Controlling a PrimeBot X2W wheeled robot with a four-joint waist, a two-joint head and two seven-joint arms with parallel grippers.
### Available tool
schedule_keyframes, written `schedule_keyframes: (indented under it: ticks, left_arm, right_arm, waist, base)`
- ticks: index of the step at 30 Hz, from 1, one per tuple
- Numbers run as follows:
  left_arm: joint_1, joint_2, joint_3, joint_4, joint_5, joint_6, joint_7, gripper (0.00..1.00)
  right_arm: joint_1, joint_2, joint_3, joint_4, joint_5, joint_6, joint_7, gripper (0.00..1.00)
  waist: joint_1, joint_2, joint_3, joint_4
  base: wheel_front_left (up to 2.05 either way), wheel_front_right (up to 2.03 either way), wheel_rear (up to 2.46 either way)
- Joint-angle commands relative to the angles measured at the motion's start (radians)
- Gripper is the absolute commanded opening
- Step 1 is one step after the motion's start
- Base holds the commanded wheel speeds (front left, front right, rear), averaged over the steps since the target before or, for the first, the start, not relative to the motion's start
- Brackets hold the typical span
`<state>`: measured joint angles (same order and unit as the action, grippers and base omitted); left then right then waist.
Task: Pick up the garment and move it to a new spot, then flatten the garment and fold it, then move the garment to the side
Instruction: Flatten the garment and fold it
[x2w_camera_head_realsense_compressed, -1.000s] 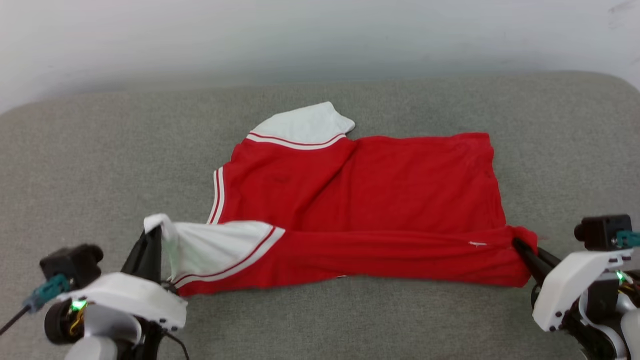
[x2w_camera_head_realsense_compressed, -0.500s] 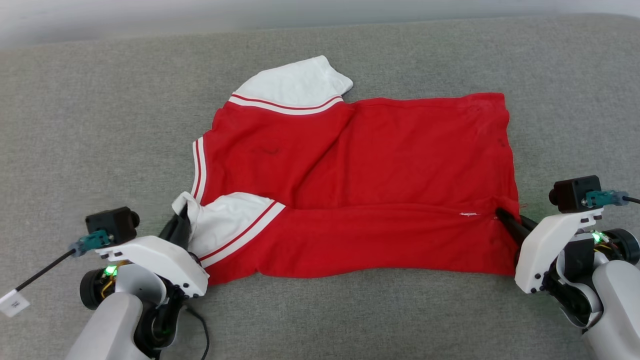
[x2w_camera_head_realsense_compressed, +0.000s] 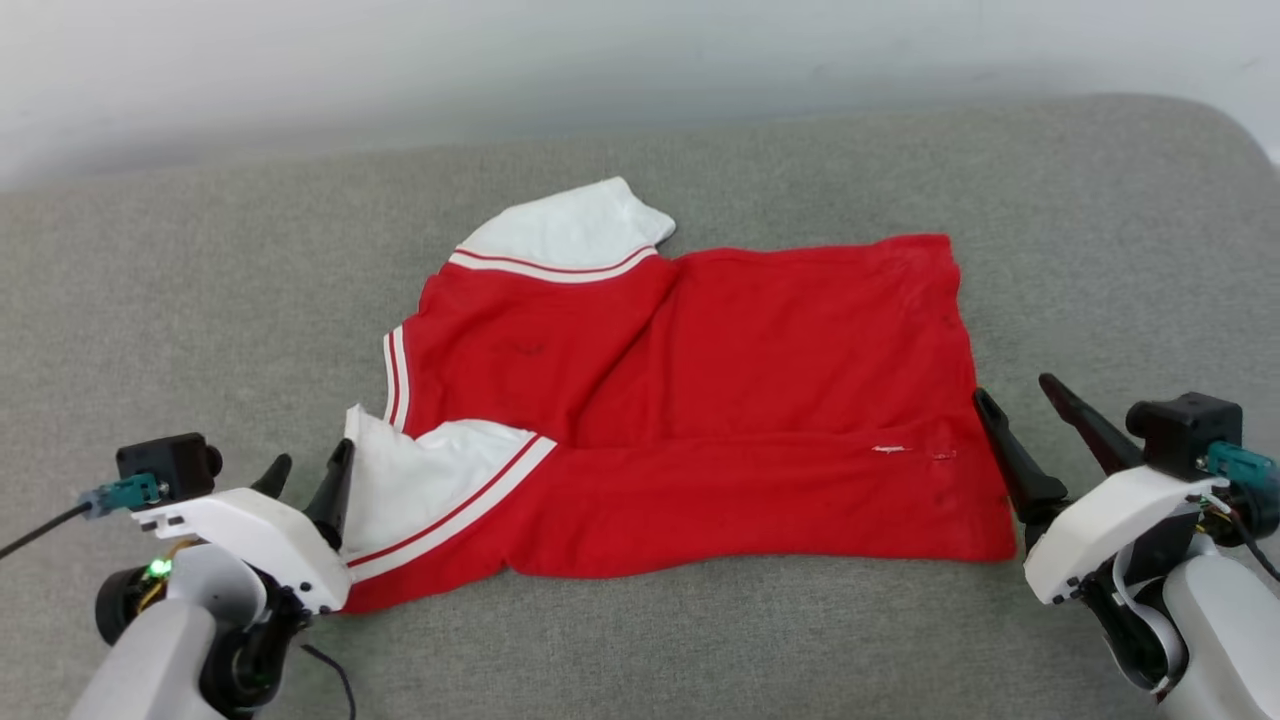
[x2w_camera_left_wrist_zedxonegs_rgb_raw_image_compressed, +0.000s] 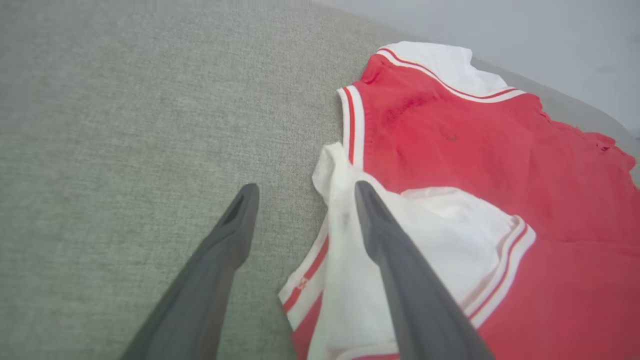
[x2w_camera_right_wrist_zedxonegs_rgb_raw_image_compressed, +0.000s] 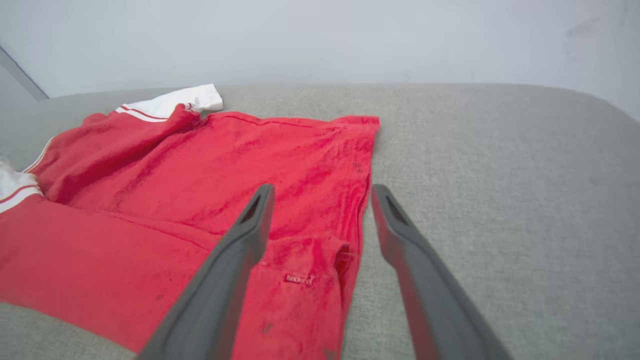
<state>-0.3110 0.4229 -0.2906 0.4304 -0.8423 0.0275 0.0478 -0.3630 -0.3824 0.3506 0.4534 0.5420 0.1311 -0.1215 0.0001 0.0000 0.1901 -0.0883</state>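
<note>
Snagging risk: left gripper (x2w_camera_head_realsense_compressed: 310, 472) and right gripper (x2w_camera_head_realsense_compressed: 1017, 392) stand wide open and empty against the garment (x2w_camera_head_realsense_compressed: 760, 400), so a low retreat may drag its fold.

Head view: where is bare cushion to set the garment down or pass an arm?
Bare grey cushion lies left of the garment, a wide strip right of its hem, and a band behind it to the wall. It is crowded at its near corners, by the open jaws.

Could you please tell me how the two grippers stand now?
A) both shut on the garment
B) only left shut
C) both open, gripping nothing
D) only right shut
C: the left gripper and right gripper both show spread fingers, with the garment pinched by neither.
</note>
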Motion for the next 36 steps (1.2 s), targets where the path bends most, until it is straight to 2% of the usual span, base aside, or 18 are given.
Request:
schedule_keyframes:
  ticks: [1,6,11,16,22,27,28,30,31,34,36]
  left_arm:
    - [0.01,0.014,0.002,-0.012,-0.002,0.004,0.01,1.0]
    - [0.019,0.095,-0.017,-0.09,-0.013,-0.017,0.134,1.0]
    - [0.012,0.198,-0.059,-0.158,-0.055,-0.066,0.358,1.0]
    - [0.03,0.279,-0.068,-0.212,-0.132,-0.049,0.571,1.0]
    - [0.039,0.298,-0.076,-0.241,-0.205,0.005,0.729,1.0]
    - [0.04,0.261,-0.088,-0.202,-0.231,0.039,0.764,1.0]
    - [0.053,0.214,-0.099,-0.168,-0.248,0.047,0.757,0.38]
    - [0.065,0.179,-0.114,-0.153,-0.261,0.035,0.758,0.06]
    - [0.068,0.169,-0.121,-0.147,-0.258,0.029,0.749,0.0]
    - [0.058,0.155,-0.125,-0.137,-0.239,0.012,0.71,0.0]
    - [0.04,0.157,-0.128,-0.13,-0.214,-0.001,0.68,0.0]
  right_arm:
    - [0.015,-0.002,-0.007,-0.011,-0.015,-0.001,-0.02,1.0]
    - [0.058,0.025,-0.061,-0.062,-0.063,-0.001,-0.09,1.0]
    - [0.111,0.05,-0.103,-0.122,-0.096,-0.001,-0.095,1.0]
    - [0.149,0.076,-0.138,-0.175,-0.121,-0.001,-0.073,1.0]
    - [0.155,0.098,-0.167,-0.22,-0.128,-0.001,-0.045,1.0]
    - [0.137,0.105,-0.179,-0.233,-0.124,-0.001,-0.039,1.0]
    - [0.134,0.099,-0.187,-0.239,-0.113,-0.001,-0.03,1.0]
    - [0.133,0.09,-0.2,-0.242,-0.09,-0.001,-0.014,1.0]
    - [0.132,0.08,-0.205,-0.244,-0.08,-0.001,-0.002,1.0]
    - [0.134,0.053,-0.222,-0.241,-0.034,-0.001,0.083,1.0]
    - [0.136,0.026,-0.229,-0.233,0.003,-0.001,0.19,1.0]
  waist:
    - [-0.0001,0.0,-0.032,-0.011]
    - [-0.0001,0.0,-0.074,-0.024]
    - [-0.0001,0.0,-0.088,-0.034]
    - [-0.0001,0.0,-0.071,-0.049]
    - [-0.0001,0.0,-0.008,-0.068]
    - [-0.0001,0.0,0.034,-0.082]
    - [-0.0001,0.0,0.042,-0.084]
    - [-0.0001,0.0,0.044,-0.082]
    - [-0.0001,0.0,0.042,-0.079]
    - [-0.0001,0.0,0.036,-0.063]
    - [-0.0001,0.0,0.03,-0.048]
  base:
    - [0.0,0.0,0.0]
    - [0.0,0.0,0.0]
    - [0.0,0.0,0.0]
    - [0.0,0.0,0.0]
    - [0.0,0.0,0.0]
    - [0.0,0.0,0.0]
    - [0.0,0.0,0.0]
    - [0.0,0.0,0.0]
    - [0.0,0.0,0.0]
    - [0.0,0.0,0.0]
    - [0.0,0.0,0.0]
